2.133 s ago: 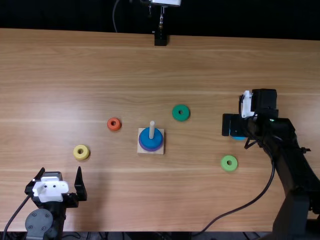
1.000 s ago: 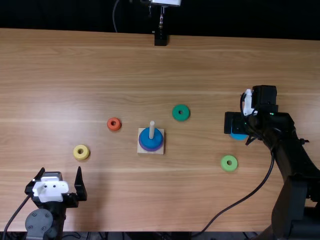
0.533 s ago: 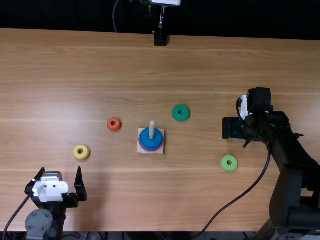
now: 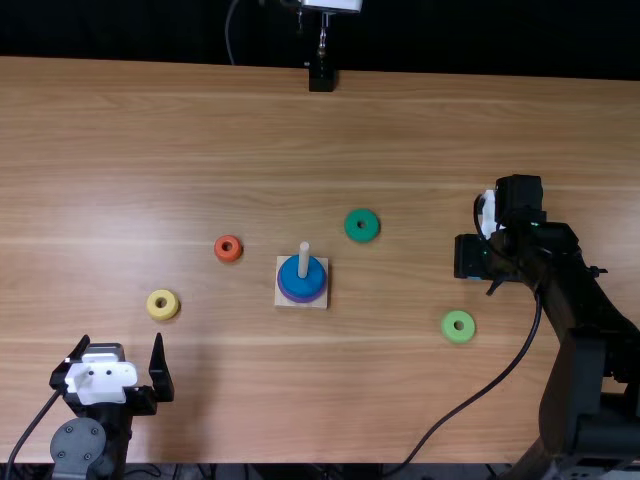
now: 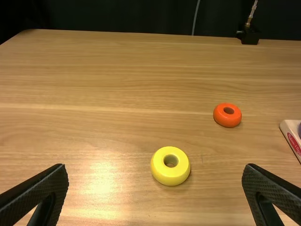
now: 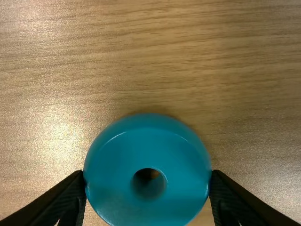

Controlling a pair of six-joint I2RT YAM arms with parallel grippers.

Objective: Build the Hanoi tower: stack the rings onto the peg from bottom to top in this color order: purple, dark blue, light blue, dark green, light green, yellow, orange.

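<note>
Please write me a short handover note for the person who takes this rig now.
Right gripper: closed on the light blue ring, right of the peg; whether lifted, I cannot tell.
Left gripper: open and empty, at the near left.
Done: purple ring at the bottom of the peg, dark blue ring on it.
On the table: dark green ring and light green ring right of the peg; yellow ring and orange ring left of it.
Left to stack: light blue, dark green, light green, yellow, orange.
</note>
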